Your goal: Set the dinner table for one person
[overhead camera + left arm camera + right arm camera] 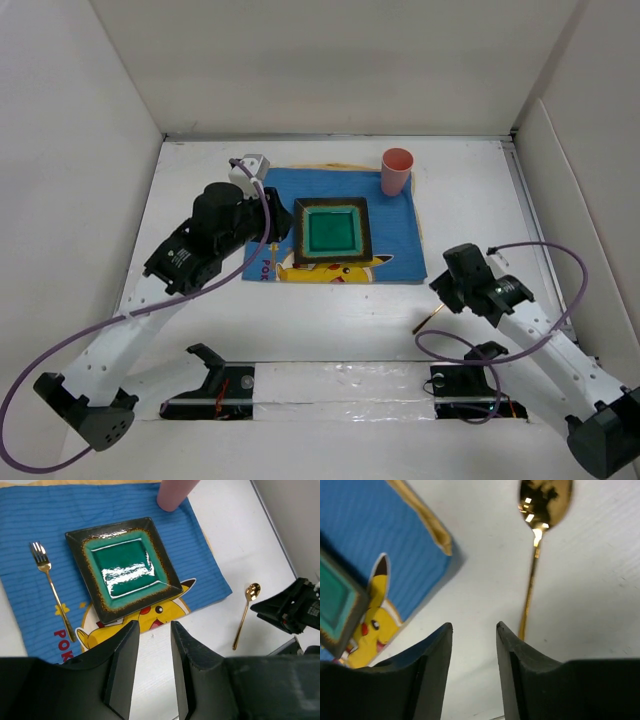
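The white dinner table [470,200] carries a blue cartoon placemat [395,250]. On the placemat stand a square green plate with a dark rim [332,233] and a pink cup [397,171] at the far right corner. In the left wrist view a gold fork [50,587] lies on the placemat left of the plate [125,567]. A gold spoon [432,318] lies on the bare table right of the placemat. My left gripper [153,626] is open and empty above the placemat's near left part. My right gripper [474,626] is open and empty, low over the table, with the spoon [535,555] just ahead of its right finger.
White walls enclose the table at the left, back and right. A taped strip with both arm bases [340,385] runs along the near edge. Purple cables [540,250] loop beside each arm. The right arm [295,612] shows in the left wrist view beside the spoon [245,612].
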